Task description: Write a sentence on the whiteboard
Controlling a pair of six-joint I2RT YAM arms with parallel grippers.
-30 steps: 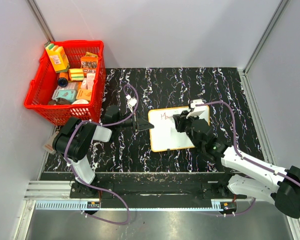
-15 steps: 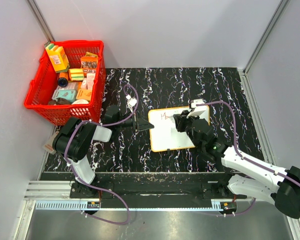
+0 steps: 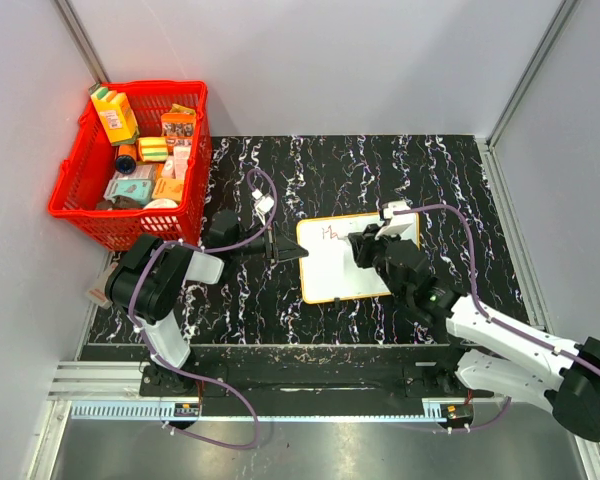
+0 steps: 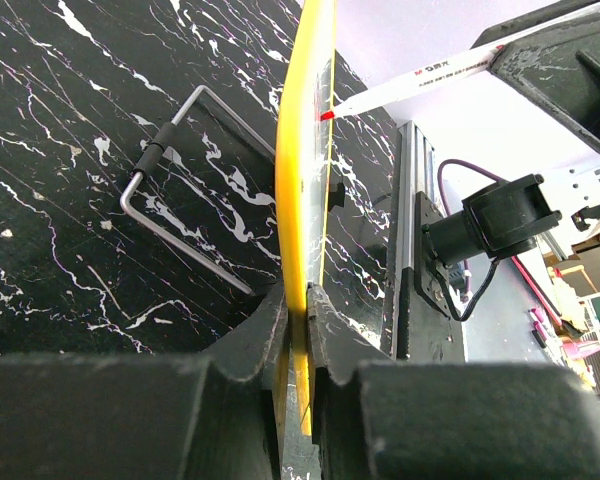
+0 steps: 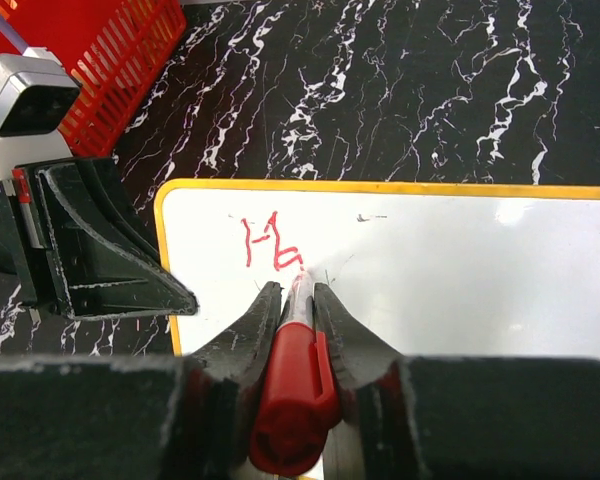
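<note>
The whiteboard (image 3: 332, 278) lies mid-way across the black marbled table (image 3: 430, 170), turned a bit, long side running approx. L–R. L gripper (image 3: 290, 252) reaches in from the L and is clenched on the board's L edge. In the L wrist view the board is seen edge-on, and the gripper's fingers (image 4: 268, 325) pinch the yellow rim from both sides. A bent wire stand (image 4: 154, 152) shows just beside that edge, low against the tabletop.

R gripper (image 3: 360, 248) comes in from the R and hangs over the board's upper-L part. It's grasping a marker (image 5: 288, 395) w/ a white body and a red cap on its back end, both fingers tight against it, tip aimed down at the white surface. Whether the tip actually touches can't be told. The red script (image 5: 268, 245) reads as "H" plus one partial letter, near the top-L corner. The marker tip sits just below-R of the 2nd letter, so the script is right ahead of the R fingertips. The L gripper's dark wedge is near the script but apart from it.

A red basket (image 3: 105, 228) w/ packaged goods stands at the far-L corner, well apart from the board.
</note>
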